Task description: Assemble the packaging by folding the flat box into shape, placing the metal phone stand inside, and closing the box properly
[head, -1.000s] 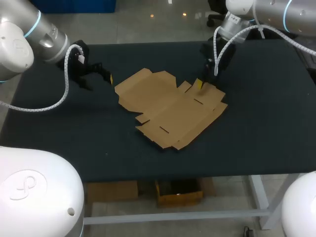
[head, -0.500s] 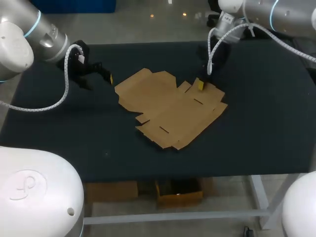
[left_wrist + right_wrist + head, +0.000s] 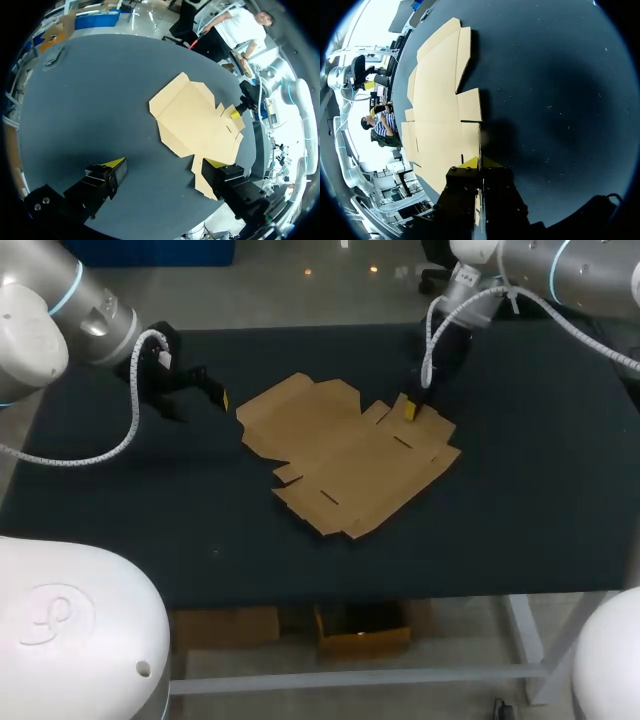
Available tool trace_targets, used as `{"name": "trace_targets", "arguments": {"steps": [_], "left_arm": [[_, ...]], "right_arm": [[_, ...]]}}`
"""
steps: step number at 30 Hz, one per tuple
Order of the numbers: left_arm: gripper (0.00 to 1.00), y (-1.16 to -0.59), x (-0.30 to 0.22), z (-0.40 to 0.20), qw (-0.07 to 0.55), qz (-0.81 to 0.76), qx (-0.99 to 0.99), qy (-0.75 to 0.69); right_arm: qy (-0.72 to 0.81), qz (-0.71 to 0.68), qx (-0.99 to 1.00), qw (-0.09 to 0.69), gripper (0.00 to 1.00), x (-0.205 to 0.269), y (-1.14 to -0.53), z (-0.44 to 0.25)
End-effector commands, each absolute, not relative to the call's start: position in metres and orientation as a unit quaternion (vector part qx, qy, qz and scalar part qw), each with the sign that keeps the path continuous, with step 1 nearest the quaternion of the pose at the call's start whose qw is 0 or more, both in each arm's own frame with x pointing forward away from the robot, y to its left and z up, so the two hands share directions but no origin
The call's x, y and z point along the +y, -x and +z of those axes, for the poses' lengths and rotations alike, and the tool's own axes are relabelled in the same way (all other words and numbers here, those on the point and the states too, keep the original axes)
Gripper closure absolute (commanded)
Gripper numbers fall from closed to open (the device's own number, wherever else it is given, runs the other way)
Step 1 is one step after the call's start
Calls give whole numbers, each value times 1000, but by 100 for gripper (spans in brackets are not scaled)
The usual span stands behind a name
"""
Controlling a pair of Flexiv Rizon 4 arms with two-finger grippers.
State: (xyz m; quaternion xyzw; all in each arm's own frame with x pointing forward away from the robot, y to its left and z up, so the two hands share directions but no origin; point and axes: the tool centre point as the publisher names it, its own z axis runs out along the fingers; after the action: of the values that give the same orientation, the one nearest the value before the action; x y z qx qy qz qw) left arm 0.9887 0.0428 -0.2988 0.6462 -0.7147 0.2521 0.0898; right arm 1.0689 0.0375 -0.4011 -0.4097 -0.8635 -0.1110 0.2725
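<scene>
A flat brown cardboard box blank [image 3: 345, 455] lies unfolded in the middle of the black table. My right gripper [image 3: 407, 410] is at the blank's far right edge, shut on a small flap [image 3: 480, 134] that stands up edge-on between its yellow tips [image 3: 480, 162]. From the left wrist, the blank [image 3: 195, 120] lies ahead of my left gripper [image 3: 165, 163], with the right gripper [image 3: 235, 114] at its far side. My left gripper [image 3: 215, 395] hovers open just left of the blank's left corner, holding nothing.
The black tabletop [image 3: 520, 490] extends well beyond the blank on every side. Its front edge [image 3: 400, 592] runs a short way below the blank's nearest corner. The left arm's white cable [image 3: 110, 445] loops over the table's left part.
The right gripper's fingers closed onto the flap at the blank's far right edge, raising it slightly. The blank's left corner shifted a little to the right. The left arm stayed put.
</scene>
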Motion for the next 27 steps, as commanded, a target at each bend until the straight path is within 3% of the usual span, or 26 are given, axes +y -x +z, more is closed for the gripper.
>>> {"name": "trace_targets", "arguments": {"steps": [1,27], "left_arm": [[0,-989,43,-298,90,249,-715,-647],[0,-989,43,-298,90,249,-715,-647]], "right_arm": [[435,-163,-853,238,100,33,-1049,-394],[523,-266,-780,220,100,40,-1030,-389]]}}
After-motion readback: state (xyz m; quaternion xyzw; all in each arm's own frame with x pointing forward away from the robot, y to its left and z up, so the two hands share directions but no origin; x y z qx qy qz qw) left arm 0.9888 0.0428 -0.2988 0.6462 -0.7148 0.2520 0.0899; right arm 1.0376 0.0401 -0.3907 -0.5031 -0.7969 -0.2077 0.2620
